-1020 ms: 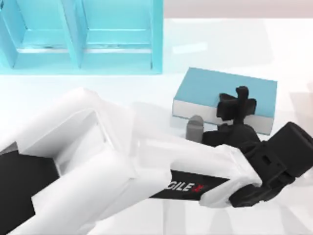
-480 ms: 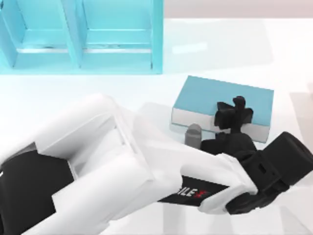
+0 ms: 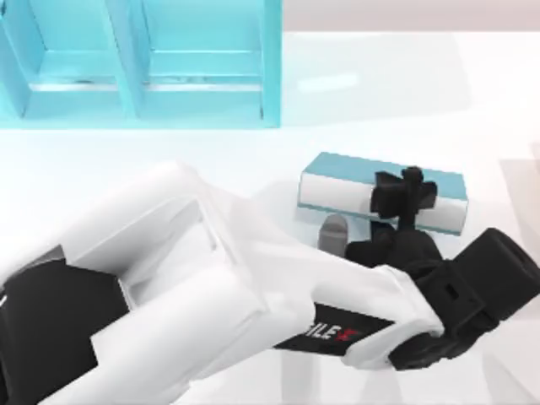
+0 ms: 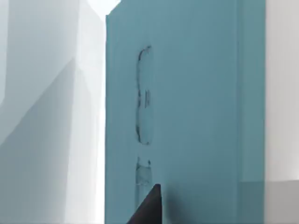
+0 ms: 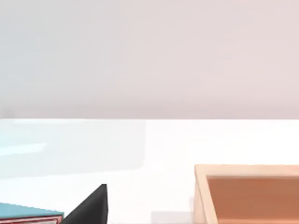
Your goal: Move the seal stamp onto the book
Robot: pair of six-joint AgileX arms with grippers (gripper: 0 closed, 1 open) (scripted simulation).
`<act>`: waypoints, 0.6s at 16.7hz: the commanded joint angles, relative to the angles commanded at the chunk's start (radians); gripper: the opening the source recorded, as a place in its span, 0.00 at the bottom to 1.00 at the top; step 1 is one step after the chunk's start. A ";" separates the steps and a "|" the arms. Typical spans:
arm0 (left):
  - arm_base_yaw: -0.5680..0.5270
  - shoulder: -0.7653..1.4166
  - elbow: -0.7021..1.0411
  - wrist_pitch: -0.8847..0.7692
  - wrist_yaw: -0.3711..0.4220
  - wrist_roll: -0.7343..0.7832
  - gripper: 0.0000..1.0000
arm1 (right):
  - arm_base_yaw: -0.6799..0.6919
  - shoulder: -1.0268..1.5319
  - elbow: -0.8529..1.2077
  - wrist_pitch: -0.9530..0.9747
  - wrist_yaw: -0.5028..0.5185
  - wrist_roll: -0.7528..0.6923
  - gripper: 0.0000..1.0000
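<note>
Tipped up on the white table right of center, the book shows its teal cover and white page edge, with the left gripper low over its near edge, finger state impossible to tell, the blue shelf unit well behind.

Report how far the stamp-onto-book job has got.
Done: the left gripper is over the book, at its near edge. In hand: the left gripper is tipping the book up, though I cannot tell whether it holds the seal stamp. Left: stamp set on the teal cover, gripper drawn clear. The right gripper sits idle by a wooden box.
</note>
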State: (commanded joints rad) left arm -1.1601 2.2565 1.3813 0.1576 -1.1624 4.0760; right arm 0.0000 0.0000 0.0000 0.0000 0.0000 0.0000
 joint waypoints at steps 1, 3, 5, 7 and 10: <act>0.000 0.000 0.000 0.000 0.000 0.000 0.83 | 0.000 0.000 0.000 0.000 0.000 0.000 1.00; 0.000 0.000 0.000 0.000 0.000 0.000 0.98 | 0.000 0.000 0.000 0.000 0.000 0.000 1.00; 0.000 0.000 0.000 0.000 0.000 0.000 1.00 | 0.000 0.000 0.000 0.000 0.000 0.000 1.00; 0.000 0.000 0.000 0.000 0.000 0.000 1.00 | 0.000 0.000 0.000 0.000 0.000 0.000 1.00; 0.000 0.000 0.000 0.000 0.000 0.000 1.00 | 0.000 0.000 0.000 0.000 0.000 0.000 1.00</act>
State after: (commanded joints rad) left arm -1.1601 2.2565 1.3813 0.1576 -1.1624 4.0760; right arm 0.0000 0.0000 0.0000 0.0000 0.0000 0.0000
